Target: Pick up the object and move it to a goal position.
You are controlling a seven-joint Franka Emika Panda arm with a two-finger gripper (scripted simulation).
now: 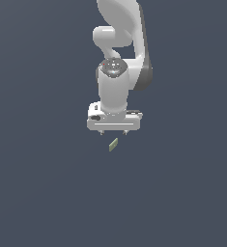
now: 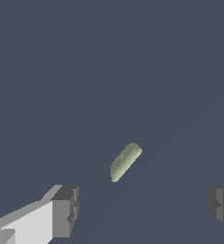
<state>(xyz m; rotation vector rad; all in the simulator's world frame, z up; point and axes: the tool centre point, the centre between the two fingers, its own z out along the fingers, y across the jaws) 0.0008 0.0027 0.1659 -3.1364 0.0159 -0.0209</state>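
We see the object (image 1: 113,144), a small pale olive-green block, lying on the dark surface (image 1: 42,193) at six o'clock from our gripper (image 1: 113,132), untouched. Our gripper's fingers (image 2: 65,210) are spread wide, released, with the white arm (image 1: 119,72) rising behind at twelve o'clock.

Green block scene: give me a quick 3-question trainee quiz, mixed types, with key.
1. True or false: the gripper is already shut on the green block.
2. In the wrist view, the block lies: A) between the two fingers, touching neither; B) pressed against one finger; C) out of view.
3. Fill in: in the exterior view the block shows just ____ the gripper.

Key: 1 false, the fingers stand wide apart. 2 A. 3 below.
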